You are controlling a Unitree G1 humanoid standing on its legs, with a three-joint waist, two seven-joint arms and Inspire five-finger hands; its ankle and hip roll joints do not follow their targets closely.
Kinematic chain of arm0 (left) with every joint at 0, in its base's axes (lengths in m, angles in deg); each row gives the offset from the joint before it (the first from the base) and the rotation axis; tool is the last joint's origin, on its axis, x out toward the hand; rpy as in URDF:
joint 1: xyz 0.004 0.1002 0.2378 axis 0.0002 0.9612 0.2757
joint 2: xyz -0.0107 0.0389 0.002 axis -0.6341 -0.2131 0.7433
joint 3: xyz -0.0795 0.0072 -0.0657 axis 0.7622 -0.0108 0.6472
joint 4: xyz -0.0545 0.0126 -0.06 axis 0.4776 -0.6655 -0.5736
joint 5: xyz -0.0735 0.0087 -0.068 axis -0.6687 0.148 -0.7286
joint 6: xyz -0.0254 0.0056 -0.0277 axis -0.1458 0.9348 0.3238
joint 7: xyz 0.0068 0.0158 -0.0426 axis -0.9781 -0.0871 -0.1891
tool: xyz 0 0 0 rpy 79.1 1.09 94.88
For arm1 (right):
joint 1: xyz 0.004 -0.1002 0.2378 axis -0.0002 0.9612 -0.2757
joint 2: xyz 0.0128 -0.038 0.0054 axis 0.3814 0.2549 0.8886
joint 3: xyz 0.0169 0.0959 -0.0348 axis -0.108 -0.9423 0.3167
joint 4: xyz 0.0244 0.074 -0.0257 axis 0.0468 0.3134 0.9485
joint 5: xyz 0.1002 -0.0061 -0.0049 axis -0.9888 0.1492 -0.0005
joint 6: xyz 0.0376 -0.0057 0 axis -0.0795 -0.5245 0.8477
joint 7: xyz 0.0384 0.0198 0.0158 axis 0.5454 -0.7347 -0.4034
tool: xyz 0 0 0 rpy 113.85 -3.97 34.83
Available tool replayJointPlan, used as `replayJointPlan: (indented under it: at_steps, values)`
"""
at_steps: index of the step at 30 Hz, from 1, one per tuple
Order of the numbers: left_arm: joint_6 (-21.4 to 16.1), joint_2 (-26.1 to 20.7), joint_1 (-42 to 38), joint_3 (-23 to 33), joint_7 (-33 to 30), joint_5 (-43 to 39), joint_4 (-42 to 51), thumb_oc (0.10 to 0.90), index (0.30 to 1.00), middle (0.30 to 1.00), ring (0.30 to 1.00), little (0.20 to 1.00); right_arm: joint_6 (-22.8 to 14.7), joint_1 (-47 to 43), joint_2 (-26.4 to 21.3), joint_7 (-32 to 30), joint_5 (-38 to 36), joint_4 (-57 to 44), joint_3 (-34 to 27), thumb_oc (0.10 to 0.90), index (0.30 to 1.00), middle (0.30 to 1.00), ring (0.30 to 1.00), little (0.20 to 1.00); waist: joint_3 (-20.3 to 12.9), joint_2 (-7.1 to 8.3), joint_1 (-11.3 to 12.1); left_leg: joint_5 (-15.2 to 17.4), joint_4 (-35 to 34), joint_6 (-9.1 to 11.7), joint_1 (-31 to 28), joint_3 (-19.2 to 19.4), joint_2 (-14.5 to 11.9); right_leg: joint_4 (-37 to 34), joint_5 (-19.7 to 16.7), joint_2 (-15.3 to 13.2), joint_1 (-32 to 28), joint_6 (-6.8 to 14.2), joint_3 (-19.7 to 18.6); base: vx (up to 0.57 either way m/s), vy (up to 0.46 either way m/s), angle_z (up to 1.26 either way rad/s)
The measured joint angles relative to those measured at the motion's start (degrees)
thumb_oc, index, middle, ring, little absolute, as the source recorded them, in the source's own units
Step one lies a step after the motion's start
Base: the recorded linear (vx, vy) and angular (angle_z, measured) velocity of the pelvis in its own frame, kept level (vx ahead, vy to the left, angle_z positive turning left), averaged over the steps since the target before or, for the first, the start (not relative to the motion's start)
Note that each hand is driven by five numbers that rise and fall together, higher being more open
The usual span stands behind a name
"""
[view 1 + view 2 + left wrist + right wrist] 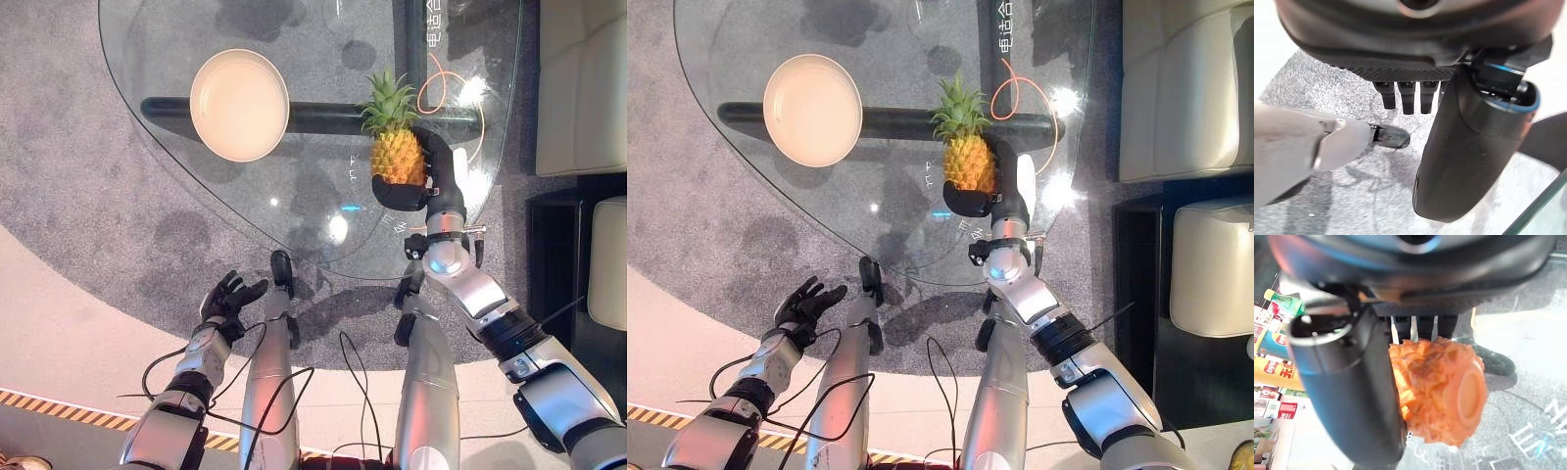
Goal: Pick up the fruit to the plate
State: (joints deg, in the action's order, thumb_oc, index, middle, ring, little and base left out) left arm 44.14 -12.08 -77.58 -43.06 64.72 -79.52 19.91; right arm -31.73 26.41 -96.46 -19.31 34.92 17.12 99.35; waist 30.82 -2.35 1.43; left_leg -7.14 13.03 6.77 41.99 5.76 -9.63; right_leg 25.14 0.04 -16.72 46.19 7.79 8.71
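A small orange pineapple point(397, 155) with a green crown stands over the glass table point(323, 211), right of centre. My right hand point(438, 168) is shut on the pineapple, its thumb under the fruit's near side and its fingers round the far side. In the right wrist view the pineapple's base point(1469, 394) faces the camera, the fruit's side pressed against the thumb point(1347, 396). A round cream plate point(239, 104) lies on the table to the left of the fruit, apart from it. My left hand point(227, 296) hangs low over the grey carpet, near the table's front edge, open and holding nothing.
A black bar runs under the glass behind the plate and fruit. An orange cable loop point(441, 93) shows by the pineapple. White sofa cushions point(583, 88) and a dark side table point(558, 255) stand on the right. Striped tape point(59, 409) marks the floor at lower left.
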Motion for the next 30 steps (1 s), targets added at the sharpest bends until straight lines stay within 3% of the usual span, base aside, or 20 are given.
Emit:
replayJointPlan:
  at_steps: [5,15,23,30]
  values:
    - [-2.40,0.05,0.00,2.83,-3.74,-2.68,1.08,0.800,0.900,0.900,0.900,0.900,0.00,0.43,0.05,-0.80,1.15,0.66,0.00,0.100,0.300,0.300,0.300,0.200,0.00,0.00,0.04,-0.02,0.00,-0.01,-0.60,0.01,0.04,0.10,0.00,-0.08,-0.53,0.00,0.00,0.00,0.000,0.00]
    - [-11.51,-0.13,-0.95,6.47,-17.27,-2.61,7.66,0.800,0.900,0.900,0.900,0.900,-0.16,1.54,-0.30,-4.31,2.23,2.13,-1.75,0.100,0.300,0.300,0.300,0.200,0.00,0.00,-0.02,-0.08,-0.01,-0.08,-1.27,0.00,0.02,0.21,0.02,-0.07,-1.14,-0.03,-0.03,0.00,0.000,0.00]
    - [-17.75,-0.49,-5.39,8.12,-26.80,0.25,15.94,0.800,0.900,0.900,0.900,0.900,-3.25,2.20,-0.29,-6.54,8.69,2.02,-4.42,0.100,0.300,0.300,0.300,0.200,0.00,0.01,-0.08,-0.09,-0.04,-0.07,-1.20,-0.04,0.01,0.34,0.03,-0.04,-1.00,-0.04,-0.03,0.00,0.000,0.00]
    - [-20.54,-1.34,-8.36,8.12,-28.58,2.77,22.01,0.800,0.900,0.900,0.900,0.900,-5.81,2.06,-0.38,-6.79,13.79,1.06,-5.39,0.100,0.300,0.300,0.300,0.200,0.00,0.00,-0.21,-0.09,-0.32,-0.07,-0.89,0.04,-0.04,0.23,0.09,0.05,-0.53,-0.10,-0.05,0.00,0.000,0.00]
